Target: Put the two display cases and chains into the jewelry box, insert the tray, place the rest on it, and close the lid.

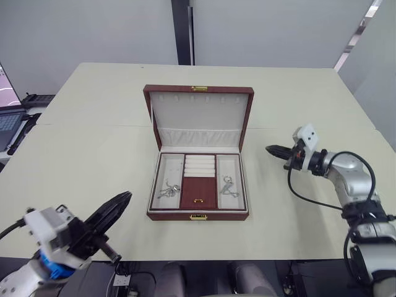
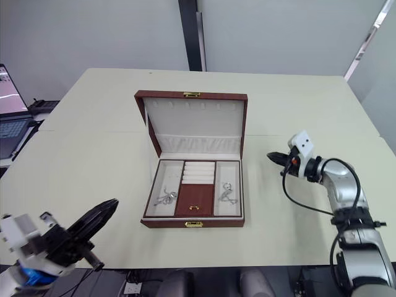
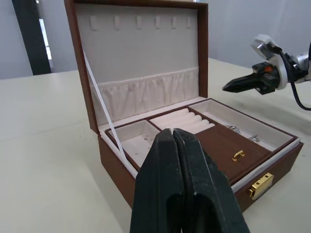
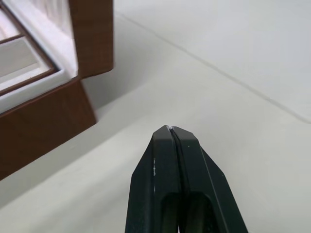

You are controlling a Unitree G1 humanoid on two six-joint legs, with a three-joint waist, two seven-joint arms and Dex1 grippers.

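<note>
1. The reddish-brown rectangular jewelry box sits mid-table on the cream table, its cream-lined hinged lid raised.
2. The shallow reddish-brown tray sits inside, holding thin silver chains.
3. The left gripper and the right gripper have their fingers pressed together, empty.
4. No writing is legible.

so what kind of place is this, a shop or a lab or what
Probably a lab or office test room, not a shop: a plain pale table against bare grey walls, a laptop at the side, and just one jewelry box set out.
</note>
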